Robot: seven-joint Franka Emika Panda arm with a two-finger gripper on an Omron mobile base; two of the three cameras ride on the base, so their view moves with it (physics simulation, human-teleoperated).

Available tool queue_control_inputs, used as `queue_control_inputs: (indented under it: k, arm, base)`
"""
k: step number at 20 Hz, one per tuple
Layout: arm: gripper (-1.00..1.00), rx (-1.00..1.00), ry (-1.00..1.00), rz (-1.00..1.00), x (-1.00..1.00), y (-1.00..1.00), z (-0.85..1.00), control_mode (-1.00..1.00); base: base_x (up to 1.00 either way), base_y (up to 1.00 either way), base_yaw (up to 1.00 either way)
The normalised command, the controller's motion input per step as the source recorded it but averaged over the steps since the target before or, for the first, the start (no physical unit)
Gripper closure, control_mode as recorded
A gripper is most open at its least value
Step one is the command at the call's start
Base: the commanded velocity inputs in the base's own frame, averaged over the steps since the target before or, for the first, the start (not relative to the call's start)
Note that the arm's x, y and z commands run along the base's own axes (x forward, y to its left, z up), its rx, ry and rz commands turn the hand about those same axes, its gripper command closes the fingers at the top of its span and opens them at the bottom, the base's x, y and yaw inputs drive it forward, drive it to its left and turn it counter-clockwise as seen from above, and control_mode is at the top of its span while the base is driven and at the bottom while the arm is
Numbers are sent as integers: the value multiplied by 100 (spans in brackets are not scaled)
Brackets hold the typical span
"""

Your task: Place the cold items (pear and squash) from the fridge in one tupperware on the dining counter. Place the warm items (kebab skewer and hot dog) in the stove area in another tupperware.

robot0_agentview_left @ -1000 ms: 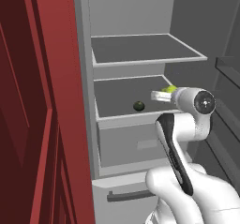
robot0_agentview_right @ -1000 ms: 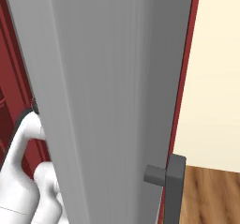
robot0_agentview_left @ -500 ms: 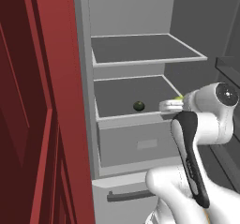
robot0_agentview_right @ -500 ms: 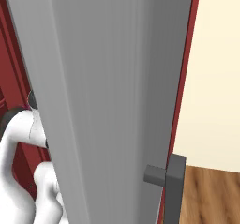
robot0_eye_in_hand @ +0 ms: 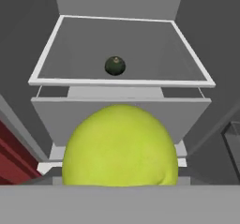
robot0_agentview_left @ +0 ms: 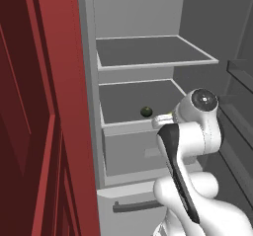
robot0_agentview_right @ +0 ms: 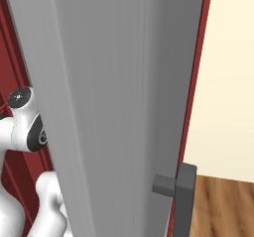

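Pulled back from the shelf since a second ago, arm now sits lower, out in front of the fridge (robot0_agentview_left: 148, 82) drawer. Gripper (robot0_agentview_left: 165, 119) grasps the pear (robot0_eye_in_hand: 120, 145), clear of the shelf's front edge. Squash (robot0_eye_in_hand: 115, 65) sits mid-shelf, toward the front edge.

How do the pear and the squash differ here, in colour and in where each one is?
The pear is bright yellow-green; the squash is dark green, almost black. The pear sits close before the hand camera, outside the shelf edge; the squash rests on a fridge shelf. Both look rounded.
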Motion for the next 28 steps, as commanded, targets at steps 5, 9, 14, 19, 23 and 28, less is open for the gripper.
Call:
queue_control_inputs:
  k: [5, 9, 14, 19, 23, 28]
  arm:
    - [100, 0, 0, 0, 0, 0, 0, 100]
    - [100, 0, 0, 0, 0, 0, 0, 100]
    - [100, 0, 0, 0, 0, 0, 0, 100]
    - [100, 0, 0, 0, 0, 0, 0, 100]
    - [100, 0, 0, 0, 0, 0, 0, 100]
    - [100, 0, 0, 0, 0, 0, 0, 100]
  base:
    - [-46, 3, 0]
    - [-63, 0, 6]
    - [-62, 0, 17]
    - [-54, 0, 22]
    - [-50, 0, 28]
    - [-69, -16, 41]
